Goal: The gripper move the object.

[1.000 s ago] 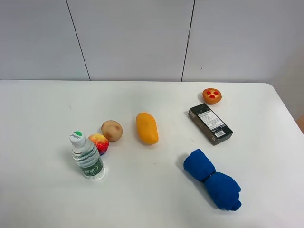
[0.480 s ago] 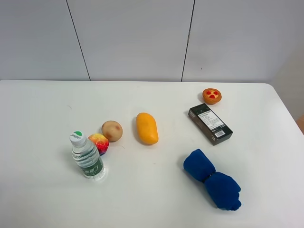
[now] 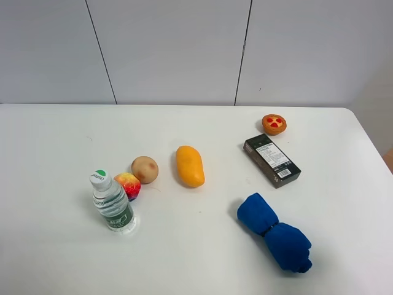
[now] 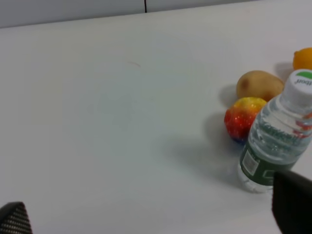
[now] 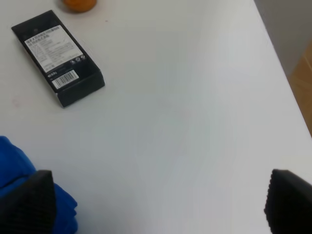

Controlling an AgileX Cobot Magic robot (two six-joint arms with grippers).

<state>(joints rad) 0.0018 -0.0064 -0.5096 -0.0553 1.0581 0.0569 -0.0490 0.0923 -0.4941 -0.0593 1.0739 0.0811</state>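
Showing both tools spread open, wrist views only; high view shows potato (image 3: 144, 169) touching peach (image 3: 128, 185).

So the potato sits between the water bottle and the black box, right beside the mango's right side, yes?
Not quite. The potato lies to the left of the mango, not its right, touching or nearly touching the peach by the water bottle. The exterior high view shows it.

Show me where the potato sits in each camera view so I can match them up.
Exterior high: potato left of centre, between the peach and the mango.
Left wrist: potato at the right side, just beyond the peach.
Right wrist: not in view.
Shared landmark: the water bottle, right beside the peach.
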